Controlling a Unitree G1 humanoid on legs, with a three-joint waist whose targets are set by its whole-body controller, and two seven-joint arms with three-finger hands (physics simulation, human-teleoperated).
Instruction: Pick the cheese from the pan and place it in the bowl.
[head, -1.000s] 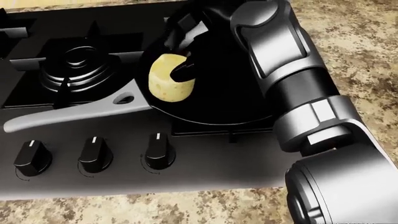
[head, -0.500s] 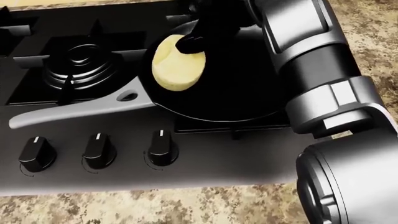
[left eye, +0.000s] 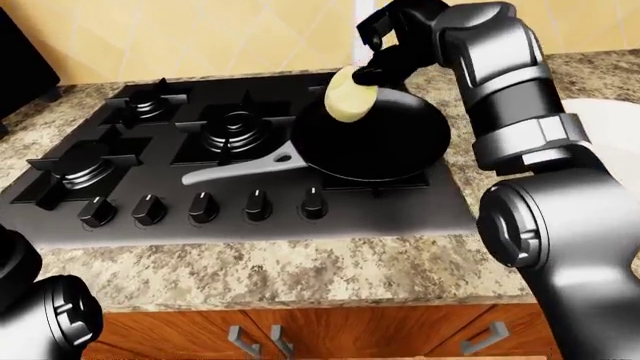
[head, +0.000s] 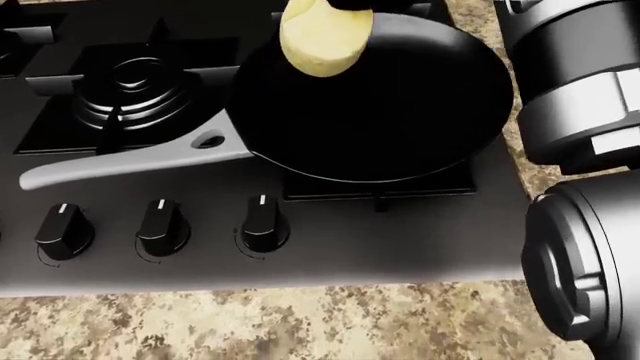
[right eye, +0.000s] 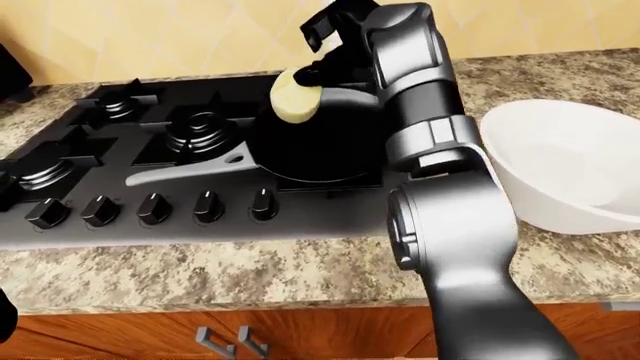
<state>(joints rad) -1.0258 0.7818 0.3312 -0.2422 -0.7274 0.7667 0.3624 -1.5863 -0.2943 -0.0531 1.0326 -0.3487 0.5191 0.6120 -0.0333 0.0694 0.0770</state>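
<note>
The yellow cheese (left eye: 349, 95) is lifted above the black pan (left eye: 385, 142), near the pan's upper left rim; it also shows at the top of the head view (head: 322, 34). My right hand (left eye: 372, 69) is shut on the cheese, its dark fingers gripping the cheese's upper right side. The pan sits on the black stove with its grey handle (left eye: 232, 168) pointing left. The white bowl (right eye: 570, 169) stands on the counter to the right of the stove in the right-eye view. My left hand does not show; only the left arm (left eye: 40, 315) appears at the bottom left of the left-eye view.
The stove (left eye: 150, 150) has several burners and a row of knobs (left eye: 202, 208) along its lower edge. My right forearm (right eye: 425, 127) stands between the pan and the bowl. Granite counter (left eye: 300, 270) surrounds the stove, with wooden drawers below.
My right hand has lifted the cheese off the pan's floor and carried it up toward the top of the head view. The view has shifted slightly.
</note>
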